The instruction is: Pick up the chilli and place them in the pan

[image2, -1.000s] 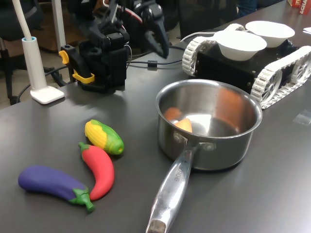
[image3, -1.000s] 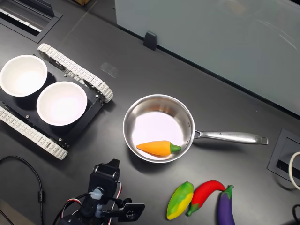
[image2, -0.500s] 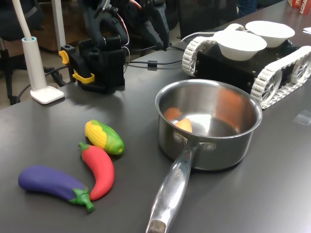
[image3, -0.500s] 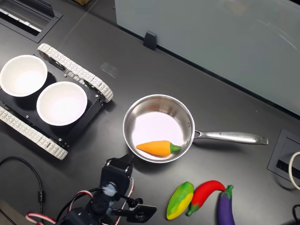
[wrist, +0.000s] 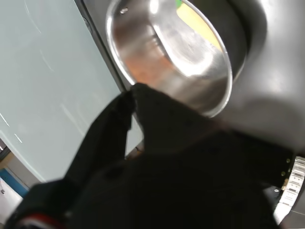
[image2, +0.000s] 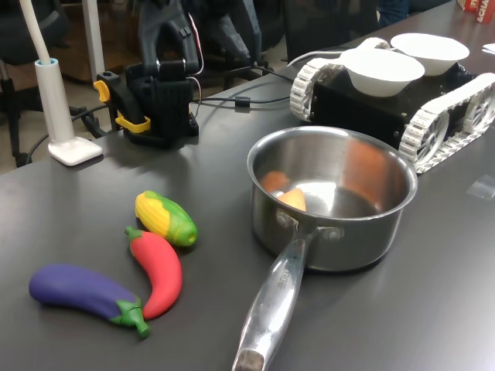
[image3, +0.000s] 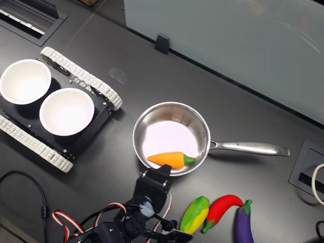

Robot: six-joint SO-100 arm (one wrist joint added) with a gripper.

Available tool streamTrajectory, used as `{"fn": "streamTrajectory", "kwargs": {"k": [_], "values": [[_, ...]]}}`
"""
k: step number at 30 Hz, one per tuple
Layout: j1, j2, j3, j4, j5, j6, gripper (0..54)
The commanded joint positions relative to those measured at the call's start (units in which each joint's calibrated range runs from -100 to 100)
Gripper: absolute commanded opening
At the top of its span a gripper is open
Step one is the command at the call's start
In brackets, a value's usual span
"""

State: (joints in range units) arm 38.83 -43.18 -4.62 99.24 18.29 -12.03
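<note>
Chilli (image3: 223, 207): one, lying on the dark table (image3: 126, 91), between one corn (image3: 194, 216) on the second exterior view's left and one eggplant (image3: 244, 223) on the second exterior view's right, touching both. One pan (image3: 171, 137) is sitting farther in, handle pointing to the second exterior view's right, holding one orange carrot (image3: 171, 160). Two white bowls (image3: 66, 111) are resting on a tracked vehicle (image3: 81, 78). Gripper (image3: 173, 234) is hovering just left of the corn; it's pressed together.
</note>
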Motion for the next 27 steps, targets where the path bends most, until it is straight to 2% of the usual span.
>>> {"fn": "streamTrajectory", "kwargs": {"k": [1, 14, 27], "values": [[6.69, 3.66, -8.33, 0.42, 1.86, -2.26, 0.0], [23.21, 18.09, -19.87, 0.42, 7.23, -7.21, 0.0], [28.71, 27.53, -26.42, 0.42, 9.13, -7.63, 0.0]]}}
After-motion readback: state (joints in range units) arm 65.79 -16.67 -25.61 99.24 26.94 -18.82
